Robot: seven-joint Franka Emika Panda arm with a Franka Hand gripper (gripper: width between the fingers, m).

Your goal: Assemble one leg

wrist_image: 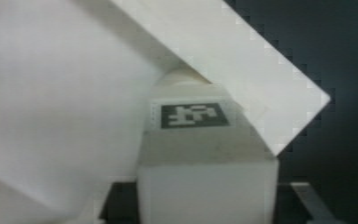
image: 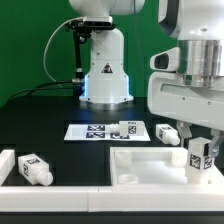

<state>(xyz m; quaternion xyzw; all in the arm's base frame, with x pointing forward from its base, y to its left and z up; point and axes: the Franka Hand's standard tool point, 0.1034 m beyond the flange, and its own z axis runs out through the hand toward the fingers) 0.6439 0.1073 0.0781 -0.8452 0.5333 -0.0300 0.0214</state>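
My gripper is shut on a leg, a stubby white peg with a black-and-white tag, and holds it upright over the right end of the large white square panel. In the wrist view the leg fills the middle between my dark fingers. Its rounded tip points at a corner of the panel. Whether the tip touches the panel is not visible.
Another leg lies at the front on the exterior view's left, beside a white block. Two more legs sit by the marker board. The robot base stands behind.
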